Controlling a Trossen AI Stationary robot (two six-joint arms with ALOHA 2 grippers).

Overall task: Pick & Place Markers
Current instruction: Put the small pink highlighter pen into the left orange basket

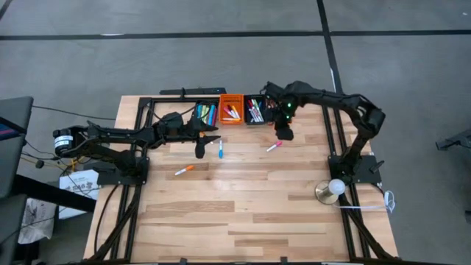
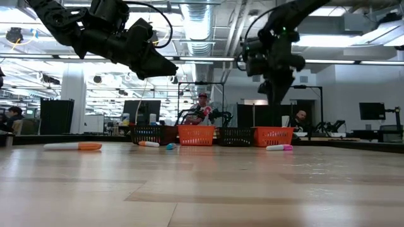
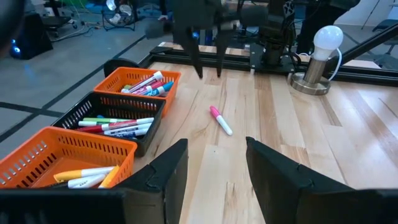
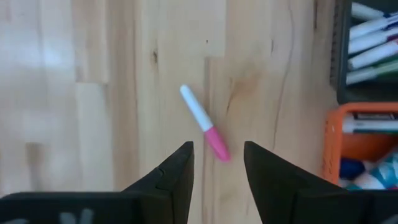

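High view: four small bins sit in a row at the far edge of the wooden surface [image 1: 243, 213], alternating black and orange, each with markers inside. Four markers lie loose in front of them: an orange-capped marker [image 1: 184, 169] nearest the left arm's base, a second orange-capped one partly under the left claw, a blue-capped marker [image 1: 220, 150] just beside the left claw [image 1: 200, 150], and a pink-capped marker [image 1: 274, 146] close under the right claw [image 1: 283, 134]. A lamp with a round bulb [image 1: 333, 189] stands by the right arm's base. Each arm hangs over the loose marker nearest it, likely so each can clear its own half.

Low view: both claws are well above the surface, neither touching anything. The pink-capped marker lies flat in front of the orange bin at the right [image 2: 273, 135], and one orange-capped one lies far off at the left.

Left wrist view: the left claw's fingers [image 3: 165, 174] stand apart with nothing between them. Beyond them are three of the bins and the pink-capped marker, with the right claw poised over it.

Right wrist view: looking straight down, the right claw's fingers [image 4: 177, 171] are moderately apart and empty, and the marker's pink cap lies in line with the gap. That alignment suggests a descent to pinch it near the cap, still to come.
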